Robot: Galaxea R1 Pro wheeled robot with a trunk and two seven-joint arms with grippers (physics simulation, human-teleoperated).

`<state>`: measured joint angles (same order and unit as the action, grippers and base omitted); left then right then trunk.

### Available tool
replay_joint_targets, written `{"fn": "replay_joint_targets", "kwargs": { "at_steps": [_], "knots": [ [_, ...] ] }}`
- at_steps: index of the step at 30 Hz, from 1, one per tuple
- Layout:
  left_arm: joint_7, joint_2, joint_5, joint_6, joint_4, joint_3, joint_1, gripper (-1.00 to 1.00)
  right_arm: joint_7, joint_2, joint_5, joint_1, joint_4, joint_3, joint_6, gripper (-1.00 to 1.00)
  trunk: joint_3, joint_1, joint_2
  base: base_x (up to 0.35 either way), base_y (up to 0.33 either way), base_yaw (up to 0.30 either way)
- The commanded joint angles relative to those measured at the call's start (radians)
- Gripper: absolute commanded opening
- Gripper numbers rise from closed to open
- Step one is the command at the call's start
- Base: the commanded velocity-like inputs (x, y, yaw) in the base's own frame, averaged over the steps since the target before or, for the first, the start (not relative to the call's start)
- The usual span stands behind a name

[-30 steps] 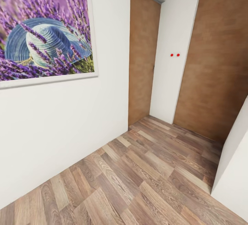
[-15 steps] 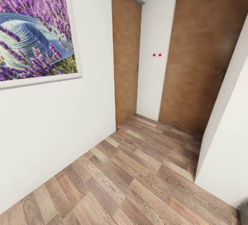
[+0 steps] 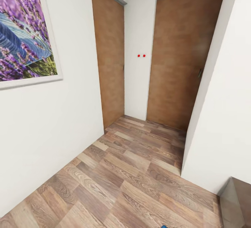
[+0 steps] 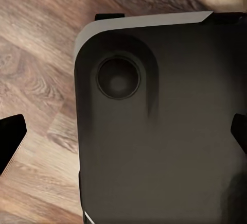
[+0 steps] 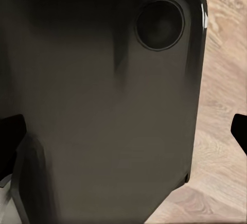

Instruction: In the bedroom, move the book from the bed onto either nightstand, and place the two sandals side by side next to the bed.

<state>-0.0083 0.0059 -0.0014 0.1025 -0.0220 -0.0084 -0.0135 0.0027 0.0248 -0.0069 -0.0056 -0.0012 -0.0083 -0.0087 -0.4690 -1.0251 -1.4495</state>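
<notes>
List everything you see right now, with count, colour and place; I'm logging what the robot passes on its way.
doors: two, brown, one on the left wall, one straight ahead
picture: one, purple flowers in a white frame, left wall
red dots: two, red, on the white wall between the doors
floor: one, light wood planks
walls: white, left, ahead and right
brown furniture edge: one, lower right corner, too little shows to name it
blue speck: one, bottom edge, cannot tell what it is
robot base: dark, over the floor in both wrist views
left tool: dark fingertips wide apart
right tool: dark fingertips wide apart
</notes>
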Motion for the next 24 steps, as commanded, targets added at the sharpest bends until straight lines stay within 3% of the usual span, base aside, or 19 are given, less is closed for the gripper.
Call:
{"fn": "replay_joint_targets", "kwargs": {
  "at_steps": [1,24],
  "knots": [
    [-0.001,0.000,0.000,0.003,0.001,-0.001,0.000,1.00,0.000,0.000,-0.001,-0.001,0.000,-0.001,-0.001,1.00,-0.001,0.000,-0.001,0.000,0.000,-0.290],
    [-0.001,0.002,0.000,0.003,0.001,-0.001,0.000,1.00,0.000,0.006,-0.001,-0.001,0.000,-0.001,-0.001,1.00,-0.001,0.000,-0.001,0.004,0.007,-0.290]
  ]
}}
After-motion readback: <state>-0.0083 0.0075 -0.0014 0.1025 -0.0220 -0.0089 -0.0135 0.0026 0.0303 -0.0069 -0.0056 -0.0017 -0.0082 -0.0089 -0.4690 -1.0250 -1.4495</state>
